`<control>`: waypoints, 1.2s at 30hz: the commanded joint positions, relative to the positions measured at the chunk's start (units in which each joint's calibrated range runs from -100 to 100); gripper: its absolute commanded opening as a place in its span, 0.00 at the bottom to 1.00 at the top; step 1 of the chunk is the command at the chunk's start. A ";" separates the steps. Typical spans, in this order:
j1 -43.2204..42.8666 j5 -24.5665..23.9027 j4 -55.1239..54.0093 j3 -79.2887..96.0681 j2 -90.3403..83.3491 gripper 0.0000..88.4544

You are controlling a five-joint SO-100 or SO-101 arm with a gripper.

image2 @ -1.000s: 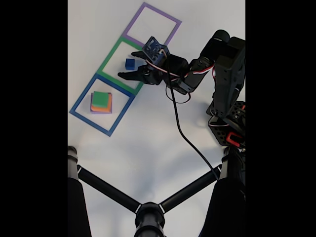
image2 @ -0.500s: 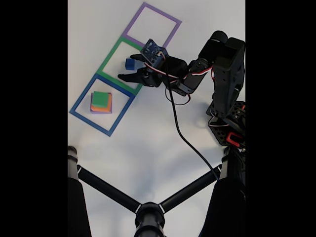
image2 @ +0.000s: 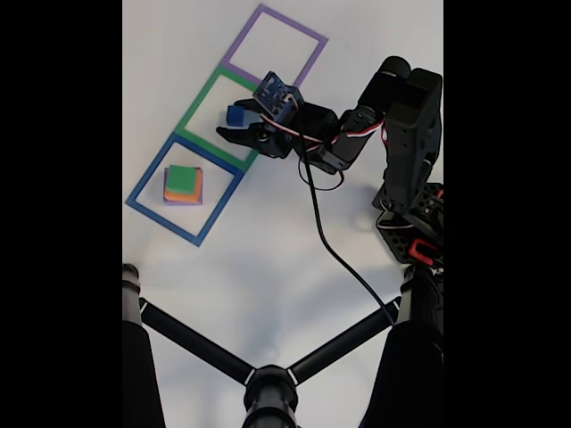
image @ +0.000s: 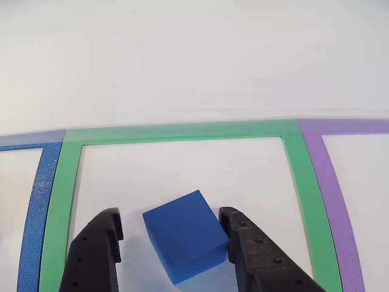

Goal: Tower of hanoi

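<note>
The gripper (image2: 234, 120) has been narrowing around the blue block (image2: 235, 115) since a moment ago.
Its fingers (image: 97, 249) are standing slightly apart, flanking the block at 3 and 9 o'clock inside the green square (image: 182, 131).

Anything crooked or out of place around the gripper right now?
The blue block sits rotated inside the green tape square, its edges not parallel to the tape. The gripper straddles it with jaws open, the right finger close to one corner. The green-topped stack looks slightly offset between layers.

No text, label, brand, number or sign can be read anywhere in either view.
</note>
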 commanded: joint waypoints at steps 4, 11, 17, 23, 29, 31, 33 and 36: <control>-1.08 0.59 -0.66 -0.71 -0.30 0.12; -0.93 0.59 0.15 -0.71 -0.30 0.08; -0.93 0.59 0.64 -0.53 -0.54 0.05; -0.85 0.59 2.09 -0.44 -1.66 0.04; -0.93 0.59 12.53 0.10 -12.32 0.04; -1.01 0.59 19.82 -1.17 -17.93 0.04; -0.85 0.59 29.61 -3.26 -24.34 0.04; -0.62 0.59 48.79 -10.26 -33.63 0.03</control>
